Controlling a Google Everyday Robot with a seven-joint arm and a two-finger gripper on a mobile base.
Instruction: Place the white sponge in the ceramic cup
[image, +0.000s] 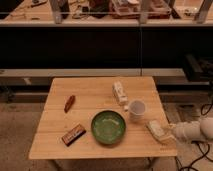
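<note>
The small, flat, off-white soft sponge (156, 128) is seen against the light wooden table (90, 95). It is just to the right of the small, shiny white ceramic cup (136, 110) and a little nearer the front. It is not in the cup yet. The table's edge is close by on that side.

The robot's pale gripper (169, 134) is on the side of the sponge away from the cup. It is touching the sponge or very nearly so. I cannot tell if the gripper is wide, narrow, or holding the sponge.

Some things could go wrong from here:
- **A bad grab:** The sponge is soft and flat. If the gripper has only a corner, the sponge may bend and slip out on the way up.
- **A loose grip:** The sponge could fall off the table, because the edge is so near.
- **A tight fit:** The sponge looks about as wide as the cup's mouth. If it comes down flat or off the middle, it may sit on the rim or drop beside the cup.
- **A bump:** The cup looks light. A knock from the gripper could tip it, or shove it into the wide, round green bowl (108, 127) just left of the cup.
</note>
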